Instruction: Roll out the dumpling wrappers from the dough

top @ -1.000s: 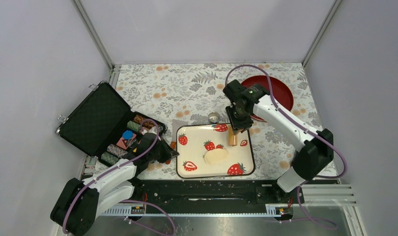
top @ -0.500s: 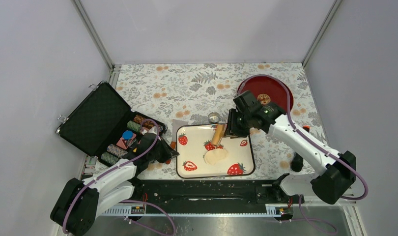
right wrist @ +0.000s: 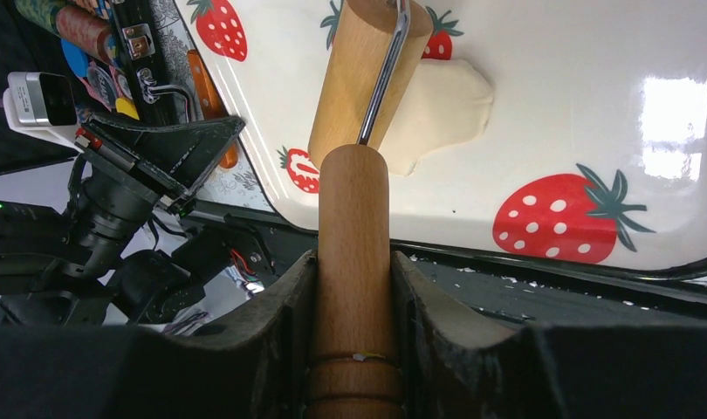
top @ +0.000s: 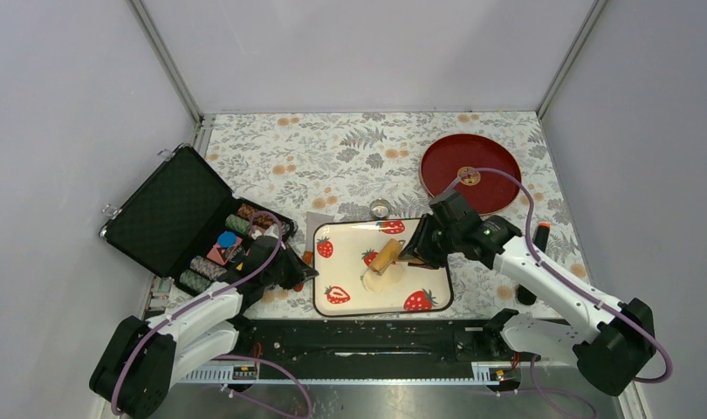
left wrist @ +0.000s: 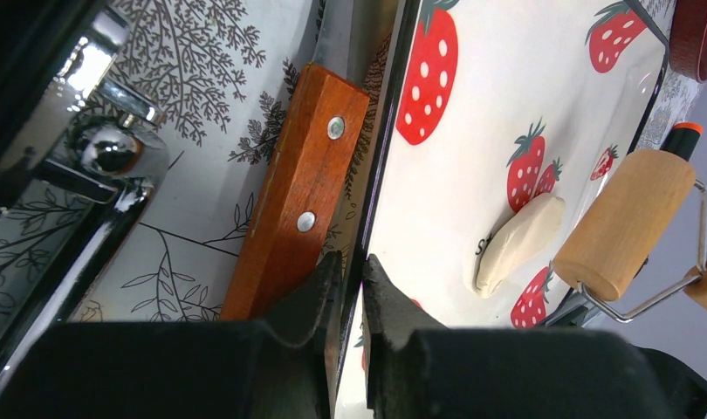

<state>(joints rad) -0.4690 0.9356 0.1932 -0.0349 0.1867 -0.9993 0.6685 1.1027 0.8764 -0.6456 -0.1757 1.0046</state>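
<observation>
**Right pincer gripping the roller at the dough**

The right pincer (right wrist: 354, 262) is clamping the smooth round handle of a tan wooden roller (right wrist: 360, 78). The roller's barrel, hung on a bent wire yoke, is held in the air just ahead of the fingertips, above one end of the soft pale-cream dough (right wrist: 446, 100). The dough is sitting as a thick, uneven oval on a glossy white rectangular tray printed with strawberries (right wrist: 551, 78).

The left pincer (left wrist: 350, 266) is standing closed to a slit at the tray's dark rim, but I cannot tell whether it is pinching that rim. A reddish-brown wooden knife handle with two metal rivets (left wrist: 298, 192) is lying just beside it. An open black case of poker chips (top: 167, 209) is sitting behind it.

A small metal ring (top: 380, 209) is standing near the right pincer. A round red plate (top: 490, 157) is lying farther off on the floral-patterned bench (top: 332, 157).
</observation>
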